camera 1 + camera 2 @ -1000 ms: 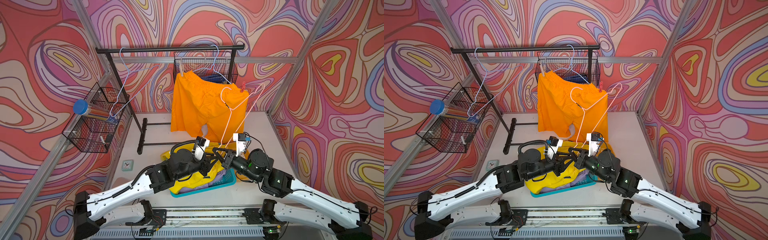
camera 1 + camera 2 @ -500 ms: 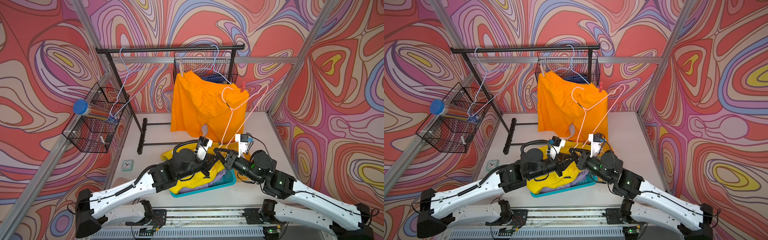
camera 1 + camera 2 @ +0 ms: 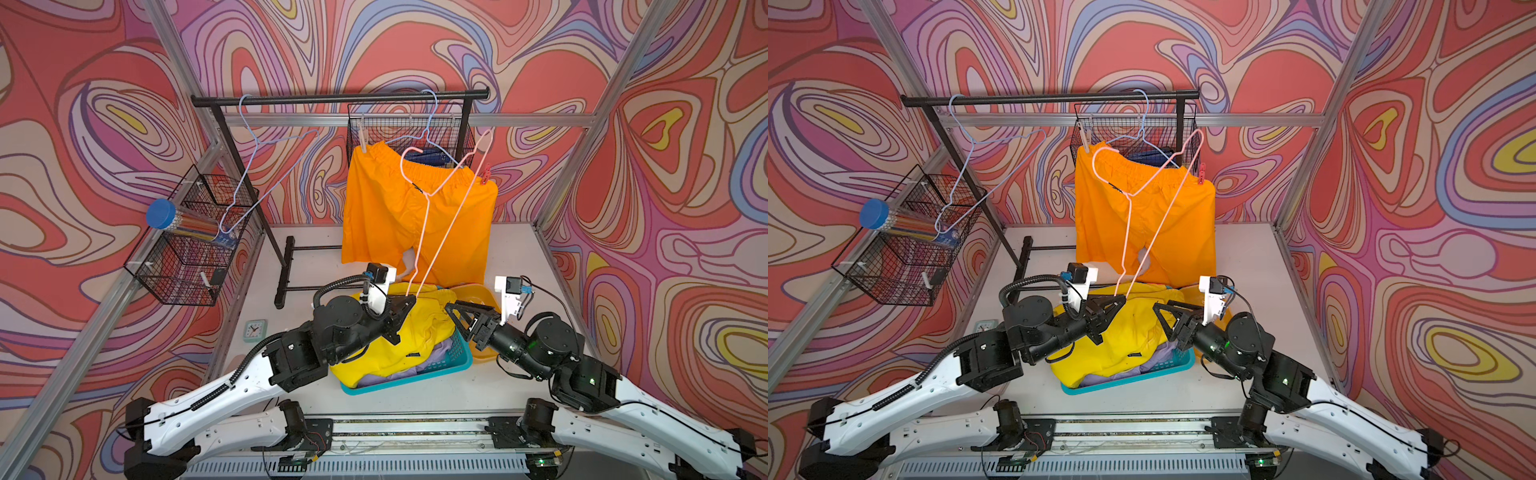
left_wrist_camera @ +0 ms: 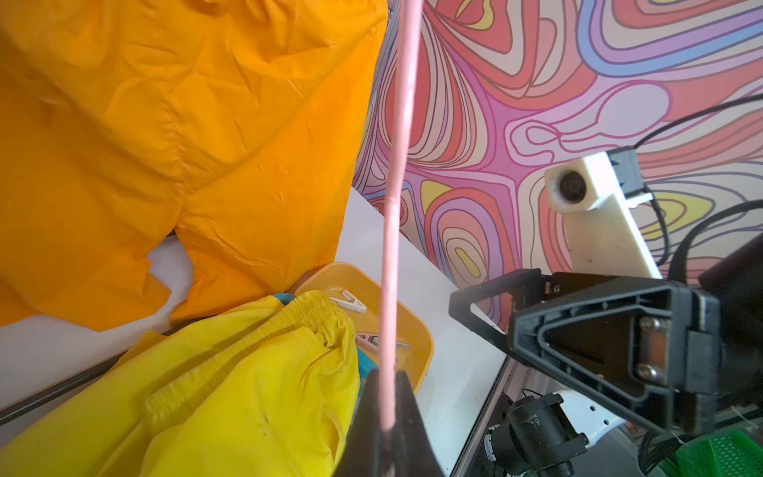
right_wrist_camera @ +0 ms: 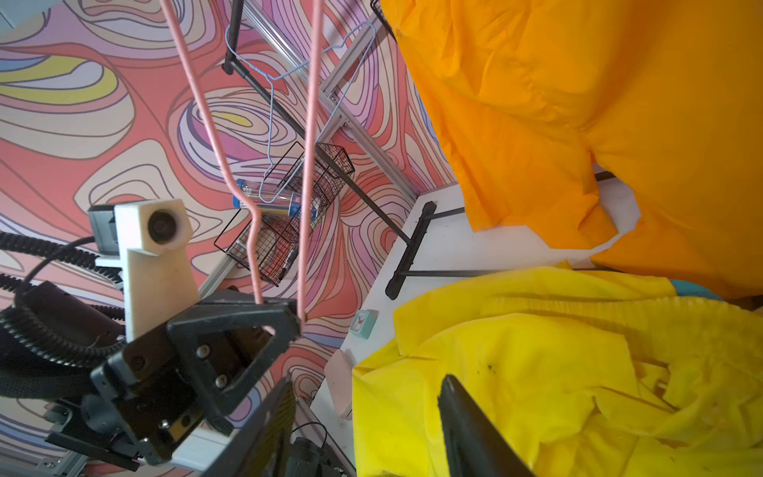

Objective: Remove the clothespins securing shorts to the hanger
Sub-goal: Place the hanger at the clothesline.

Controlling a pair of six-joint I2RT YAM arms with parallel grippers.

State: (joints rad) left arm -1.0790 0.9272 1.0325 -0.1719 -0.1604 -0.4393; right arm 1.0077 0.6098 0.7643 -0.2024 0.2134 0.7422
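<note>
Right end effector [image 3: 456, 318] let go, jaws apart, empty; left end effector [image 3: 410, 299] clamped on pink hanger [image 4: 397, 165].

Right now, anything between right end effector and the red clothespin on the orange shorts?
Nothing squarely, but the pink hanger, clamped in the left end effector, slants up close beside that line, ending near the red clothespin.

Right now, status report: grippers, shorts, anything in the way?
Left gripper shut on bare pink hanger; right gripper open, empty. Orange shorts still pinned, beige clothespin and red clothespin on. Pink hanger crosses in front of them.
</note>
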